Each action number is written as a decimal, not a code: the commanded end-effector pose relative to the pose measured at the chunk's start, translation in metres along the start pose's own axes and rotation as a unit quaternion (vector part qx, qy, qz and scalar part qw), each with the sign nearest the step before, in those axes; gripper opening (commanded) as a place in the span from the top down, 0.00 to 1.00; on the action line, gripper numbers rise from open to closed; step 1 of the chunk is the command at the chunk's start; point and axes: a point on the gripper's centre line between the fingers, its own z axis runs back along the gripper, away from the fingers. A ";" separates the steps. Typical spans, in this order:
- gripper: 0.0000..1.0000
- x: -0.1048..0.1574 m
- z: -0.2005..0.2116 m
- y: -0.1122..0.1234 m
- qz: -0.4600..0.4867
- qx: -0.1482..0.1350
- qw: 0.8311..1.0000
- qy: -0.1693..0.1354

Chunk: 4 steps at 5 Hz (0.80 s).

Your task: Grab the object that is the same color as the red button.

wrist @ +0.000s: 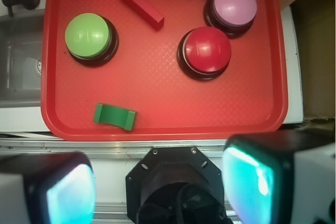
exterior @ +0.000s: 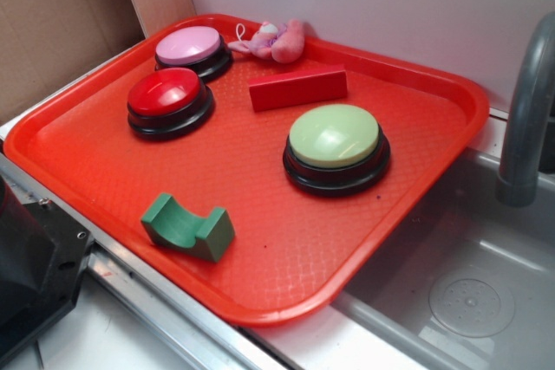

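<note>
Two gripper fingers (wrist: 63, 190) fill the bottom corners of the wrist view, glowing teal on their inner faces; the gripper (wrist: 157, 187) is spread wide, with nothing between the fingers and nothing touching them. It hangs over the metal edge in front of the tray, well apart from everything on it.

On the red tray (exterior: 78, 162) I count three buttons, two blocks and one plush toy. The red button (exterior: 166, 93) sits on a black base toward the left side in the exterior view, just beside the pink button (exterior: 191, 45) behind it. The green button (exterior: 335, 138), the largest, stands apart on the right half. One red block (exterior: 298, 87) stands on its long narrow edge between the red button and the green button, toward the back of the tray, touching neither, with the pink plush toy (exterior: 276, 41) just behind it against the back rim. One green block (exterior: 186, 227) with an arch cut into it lies near the front edge.

A grey sink (exterior: 473, 275) with a single tap (exterior: 525, 119) sits beside the tray.
</note>
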 end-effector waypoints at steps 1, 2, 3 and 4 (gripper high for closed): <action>0.00 0.000 0.000 0.000 0.000 0.000 1.000 0.000; 0.00 0.016 -0.008 0.008 -0.070 0.015 0.997 -0.006; 0.00 0.041 -0.020 0.009 -0.113 0.038 0.993 -0.009; 0.00 0.062 -0.033 0.011 -0.147 0.050 0.988 -0.012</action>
